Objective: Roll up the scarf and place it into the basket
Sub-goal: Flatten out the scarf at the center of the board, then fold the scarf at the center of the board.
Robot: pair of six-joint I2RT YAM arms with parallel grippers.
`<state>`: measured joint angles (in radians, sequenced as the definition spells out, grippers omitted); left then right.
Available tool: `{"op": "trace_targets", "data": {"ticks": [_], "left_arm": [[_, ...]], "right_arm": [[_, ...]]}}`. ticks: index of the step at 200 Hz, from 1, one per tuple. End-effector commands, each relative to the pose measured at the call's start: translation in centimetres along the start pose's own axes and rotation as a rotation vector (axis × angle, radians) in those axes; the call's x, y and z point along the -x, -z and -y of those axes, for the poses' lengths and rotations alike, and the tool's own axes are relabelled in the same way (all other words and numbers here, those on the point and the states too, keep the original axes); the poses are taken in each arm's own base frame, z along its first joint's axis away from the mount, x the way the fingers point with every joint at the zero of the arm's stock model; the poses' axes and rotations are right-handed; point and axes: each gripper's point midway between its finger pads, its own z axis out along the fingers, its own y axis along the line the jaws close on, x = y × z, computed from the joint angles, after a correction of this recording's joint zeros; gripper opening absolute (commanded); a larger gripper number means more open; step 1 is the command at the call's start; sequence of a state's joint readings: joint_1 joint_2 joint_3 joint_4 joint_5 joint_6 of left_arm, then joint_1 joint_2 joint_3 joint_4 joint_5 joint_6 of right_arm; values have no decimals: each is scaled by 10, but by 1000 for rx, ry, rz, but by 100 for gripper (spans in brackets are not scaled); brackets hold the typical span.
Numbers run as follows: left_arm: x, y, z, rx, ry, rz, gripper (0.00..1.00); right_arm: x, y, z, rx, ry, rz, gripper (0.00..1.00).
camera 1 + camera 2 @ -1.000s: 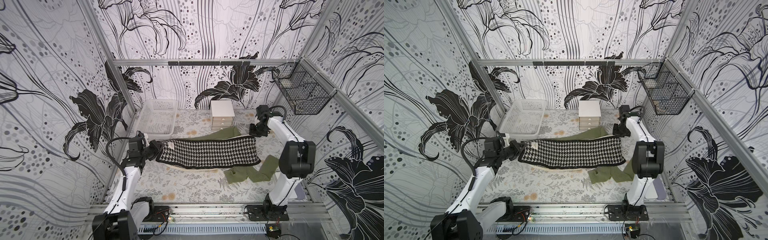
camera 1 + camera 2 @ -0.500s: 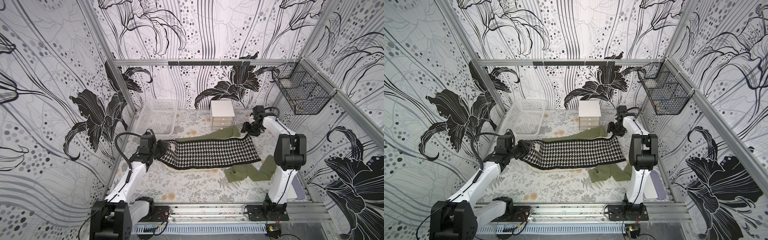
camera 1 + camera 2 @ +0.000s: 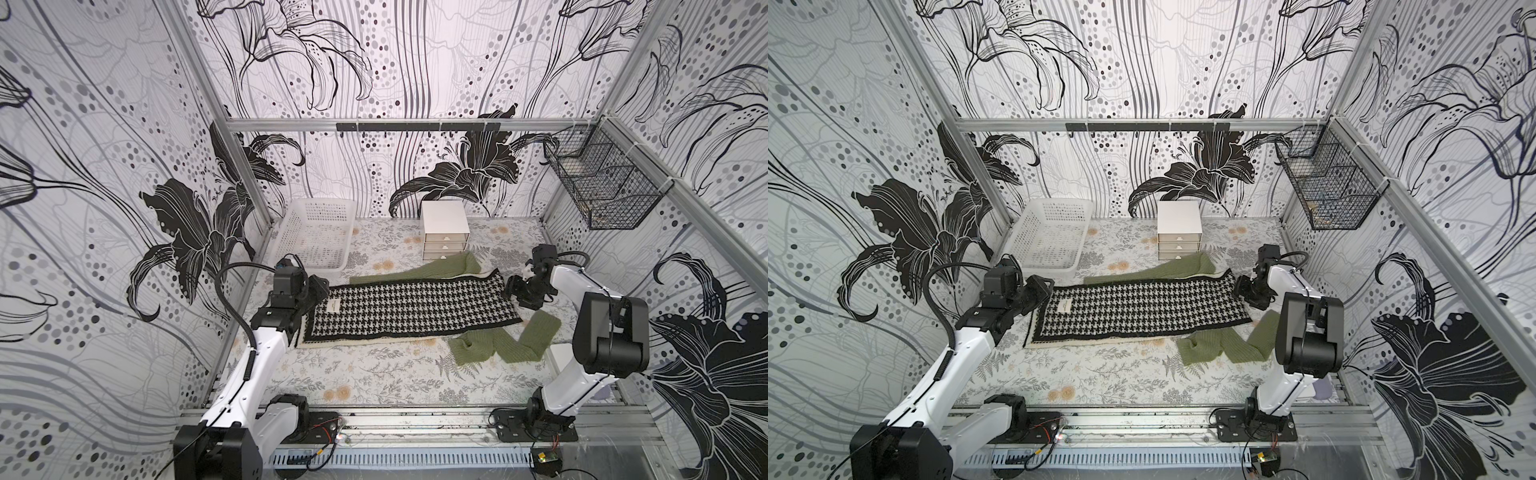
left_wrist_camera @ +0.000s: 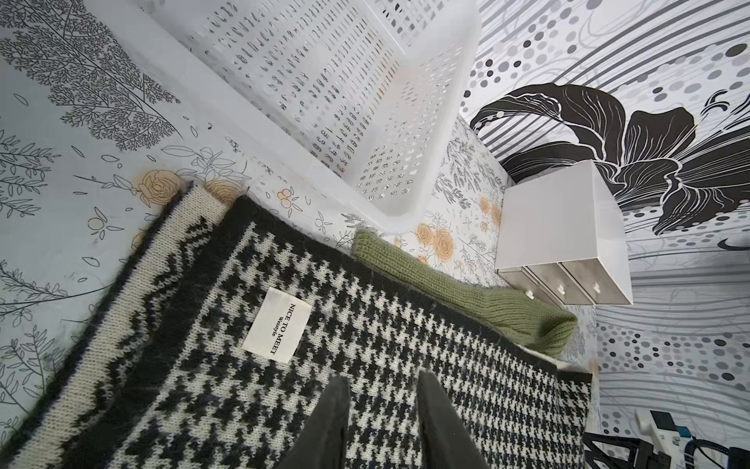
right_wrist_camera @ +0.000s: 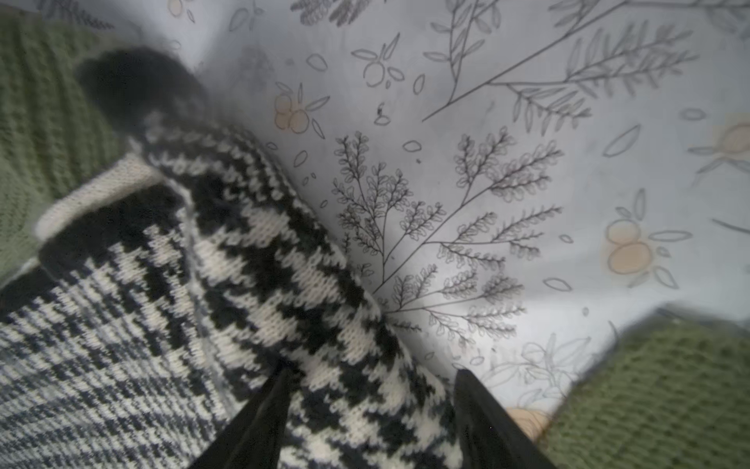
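Observation:
The scarf [image 3: 411,307] [image 3: 1142,309], black-and-white houndstooth with a white label, lies spread flat across the middle of the table. At its left end my left gripper [image 3: 322,291] [image 4: 383,377] is open, its fingers hovering over the weave [image 4: 365,345]. My right gripper [image 3: 512,286] [image 5: 372,369] is open at the right end. A raised fold of the scarf's edge [image 5: 243,264] lies between its spread fingers. The white perforated basket [image 3: 286,232] [image 3: 1054,202] [image 4: 406,134] stands empty at the back left, just beyond the scarf's left end.
A green knitted scarf [image 3: 498,345] lies partly under the houndstooth one, showing at its far side [image 3: 436,268] and near the right arm. A small white drawer unit [image 3: 445,230] stands at the back. A black wire basket [image 3: 602,191] hangs on the right wall.
Both grippers were shut on the scarf's ends and have opened, letting go. The scarf has settled flat. The right gripper has moved nearer along the scarf's right end.

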<state>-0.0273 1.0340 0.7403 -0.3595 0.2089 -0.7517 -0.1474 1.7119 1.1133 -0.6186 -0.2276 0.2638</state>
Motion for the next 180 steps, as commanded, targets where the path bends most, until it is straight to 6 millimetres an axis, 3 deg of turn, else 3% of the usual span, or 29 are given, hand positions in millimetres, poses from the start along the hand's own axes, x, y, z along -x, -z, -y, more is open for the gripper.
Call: {"op": "trace_targets", "data": {"ticks": [1, 24, 34, 39, 73, 100, 113, 128, 134, 139, 180], "left_arm": [[6, 3, 7, -21, -24, 18, 32], [8, 4, 9, -25, -26, 20, 33], [8, 5, 11, -30, -31, 17, 34], [10, 6, 13, -36, -36, 19, 39], [15, 11, 19, -35, -68, 22, 44], [20, 19, 23, -41, -79, 36, 44], [23, 23, 26, -47, -82, 47, 44], [29, 27, 25, -35, -74, 55, 45], [33, 28, 24, -23, -68, 55, 55], [35, 29, 24, -18, -67, 54, 56], [69, 40, 10, 22, -20, 82, 56]], "right_arm": [[1, 0, -11, 57, 26, 13, 63], [-4, -11, -8, 49, 23, -33, 39], [-6, -16, 0, 12, 20, -49, 13], [-7, -16, 4, -10, 21, -54, 0], [1, 12, 15, -74, 14, 26, 0], [13, 69, 17, -145, 22, 150, 0], [12, 87, 11, -135, 33, 171, 0], [3, 100, -16, -71, 85, 186, 0], [-2, 103, -30, -62, 119, 190, 0], [-9, 104, -45, -48, 156, 184, 0], [-102, 87, -219, 159, 483, 108, 0]]}}
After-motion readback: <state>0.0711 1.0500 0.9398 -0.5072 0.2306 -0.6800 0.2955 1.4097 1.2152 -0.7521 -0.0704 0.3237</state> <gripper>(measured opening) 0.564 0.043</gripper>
